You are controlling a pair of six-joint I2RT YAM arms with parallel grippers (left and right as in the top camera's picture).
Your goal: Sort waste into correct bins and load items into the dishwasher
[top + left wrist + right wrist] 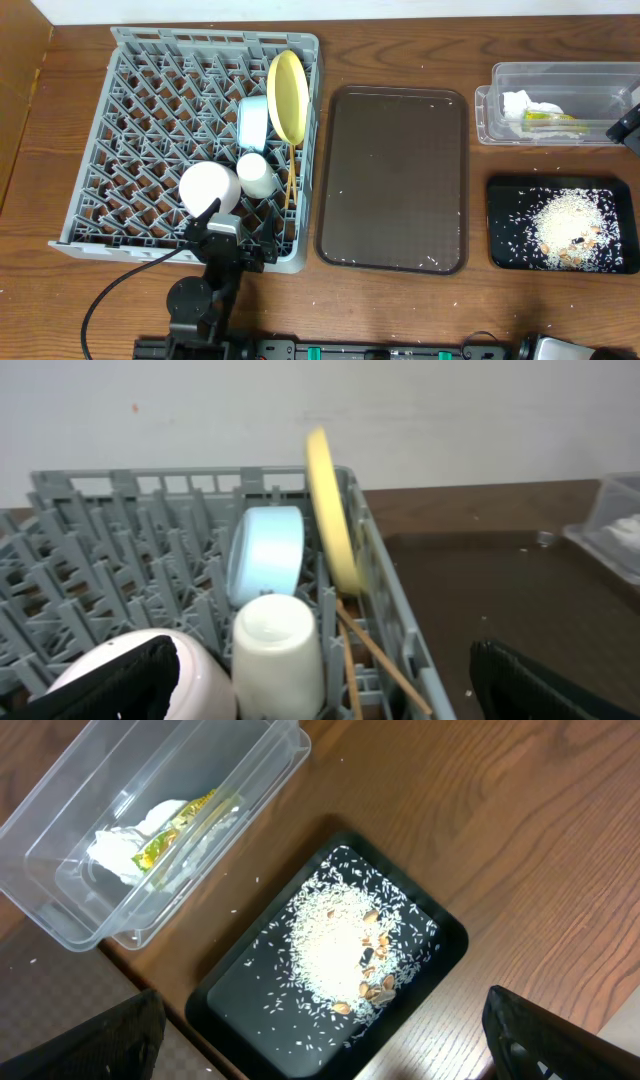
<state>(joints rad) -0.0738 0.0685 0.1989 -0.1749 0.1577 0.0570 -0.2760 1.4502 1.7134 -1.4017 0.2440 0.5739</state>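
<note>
From above, we see the grey dish rack [200, 38] on the left. It holds the yellow plate [286, 96] on edge by its right wall and the light blue bowl [252, 122] just left of the plate. The cream cup [256, 173] sits nearer us, with the pink saucer [208, 187] beside it and the chopsticks [291, 178] along the right wall. The left gripper [238, 230] hovers over the rack's near edge.

A brown serving tray [395, 180] lies between the rack and the bins. The clear tub [590, 90] holds the napkin [520, 103] and wrapper [548, 117], and the black tray [505, 200] holds the rice crumbs [570, 225].

In the left wrist view, the fingers stand wide apart and grip nothing. The cup sits between them, with the saucer under the left one.

In the right wrist view, the right gripper [320, 1050] hangs above the tub and black tray. Its fingers are spread wide and empty.
</note>
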